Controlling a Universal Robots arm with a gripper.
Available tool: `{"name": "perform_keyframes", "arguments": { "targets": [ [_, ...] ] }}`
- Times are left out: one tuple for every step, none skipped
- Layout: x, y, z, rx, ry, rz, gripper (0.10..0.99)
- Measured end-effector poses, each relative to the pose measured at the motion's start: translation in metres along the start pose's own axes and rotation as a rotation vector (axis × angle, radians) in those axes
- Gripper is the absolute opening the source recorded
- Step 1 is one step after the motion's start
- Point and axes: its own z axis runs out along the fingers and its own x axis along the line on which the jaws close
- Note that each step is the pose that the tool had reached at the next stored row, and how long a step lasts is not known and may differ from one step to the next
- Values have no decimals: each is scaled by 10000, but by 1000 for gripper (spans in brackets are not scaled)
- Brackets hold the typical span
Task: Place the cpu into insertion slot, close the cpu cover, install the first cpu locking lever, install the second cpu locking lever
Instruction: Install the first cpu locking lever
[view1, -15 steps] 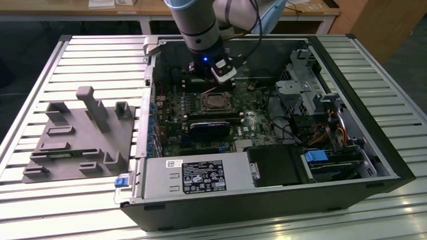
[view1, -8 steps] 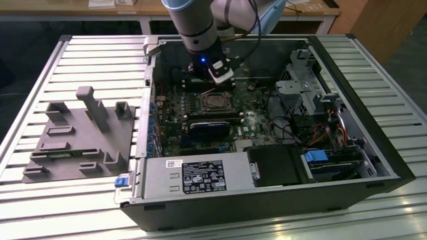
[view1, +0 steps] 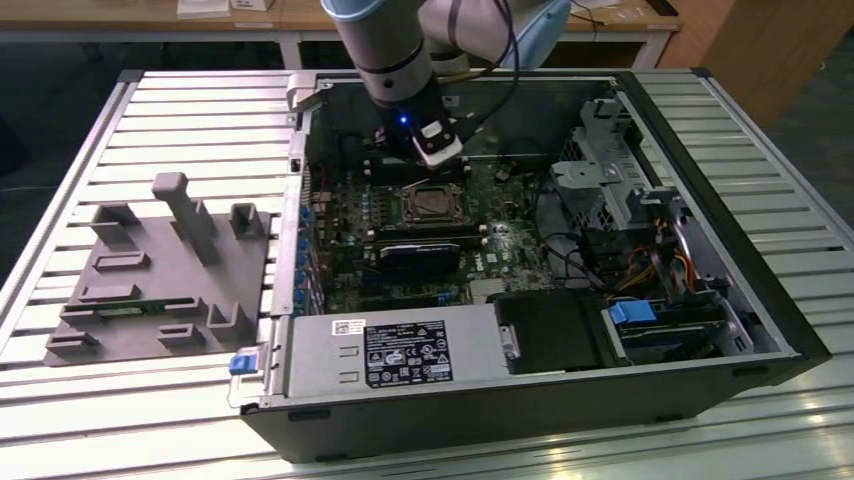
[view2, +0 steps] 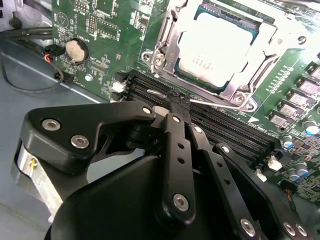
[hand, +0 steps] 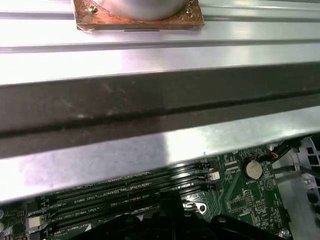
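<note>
Second wrist view: jaws pressed together, pinching locking lever (view2: 220, 104) beside cpu cover (view2: 165, 50); cpu (view2: 215, 50) seated.

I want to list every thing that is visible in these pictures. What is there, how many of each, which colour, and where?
cpu: one, silver-grey, seated in the slot
slot: one, silver rim, on the motherboard
cover: one, silver, lying down around the cpu
motherboard: one, green, inside the case
memory slots: four, black, beside the slot
coin battery: one, silver, on the motherboard
power supply: one, silver, at the case's near edge
case: one, black, open, on the table
fixture plate: one, grey, at the exterior view's left of the case
table: one, silver slats
arm: one, grey, reaching down into the case
gripper: one, black, over the memory slots next to the slot
</note>
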Motion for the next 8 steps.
{"name": "perform_keyframes", "arguments": {
  "targets": [
    [5, 0, 6, 38, -11, 12, 102],
    [10, 0, 12, 80, -21, 20, 102],
    [14, 3, 18, 116, -31, 27, 102],
    [17, 8, 24, 143, -40, 35, 102],
    [20, 14, 29, 165, -47, 43, 102],
    [23, 22, 35, 185, -54, 55, 102],
    [26, 30, 39, 204, -61, 67, 102],
    [28, 37, 44, 224, -68, 78, 102]
  ]
}}
